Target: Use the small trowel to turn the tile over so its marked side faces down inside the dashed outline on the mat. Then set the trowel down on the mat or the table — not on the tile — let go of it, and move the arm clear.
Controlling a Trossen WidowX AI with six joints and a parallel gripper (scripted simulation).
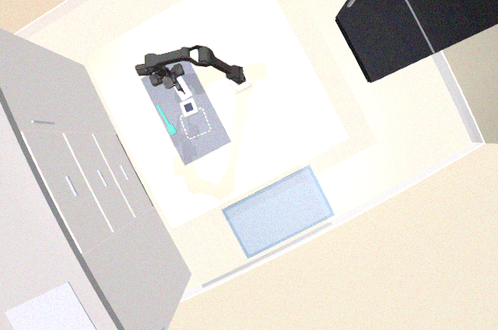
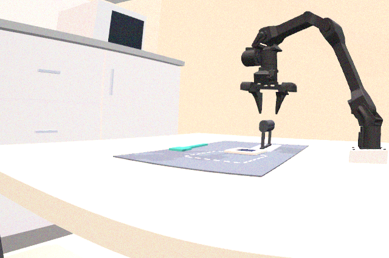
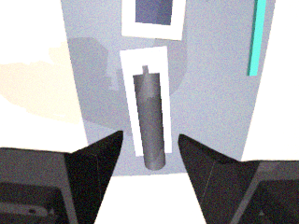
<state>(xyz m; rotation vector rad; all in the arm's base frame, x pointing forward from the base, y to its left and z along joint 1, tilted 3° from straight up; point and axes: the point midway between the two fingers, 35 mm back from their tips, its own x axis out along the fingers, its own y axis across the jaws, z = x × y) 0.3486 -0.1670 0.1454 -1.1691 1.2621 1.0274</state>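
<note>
In the exterior view, a teal tool (image 1: 163,117) (image 2: 185,147) (image 3: 256,42) lay leftmost on the mat (image 1: 215,133) (image 2: 151,156) (image 3: 210,93). Right of it, the tile (image 1: 188,107) (image 2: 242,151) (image 3: 153,11) lay mark up at the dashed outline's edge. Next, the trowel (image 1: 184,89) (image 2: 266,125) (image 3: 149,107) rested on the mat, dark handle raised, under the gripper (image 1: 173,84) (image 2: 268,113) (image 3: 150,134), which was partly open, holding nothing.

One robot arm (image 1: 180,54) (image 2: 345,60), one mat (image 1: 212,129) (image 2: 157,160) (image 3: 210,107), one tile (image 1: 194,110) (image 2: 230,151) (image 3: 151,31), one dark-handled white trowel (image 1: 185,93) (image 2: 267,125) (image 3: 150,121), one turquoise tool (image 1: 171,129) (image 2: 180,148) (image 3: 257,39).
</note>
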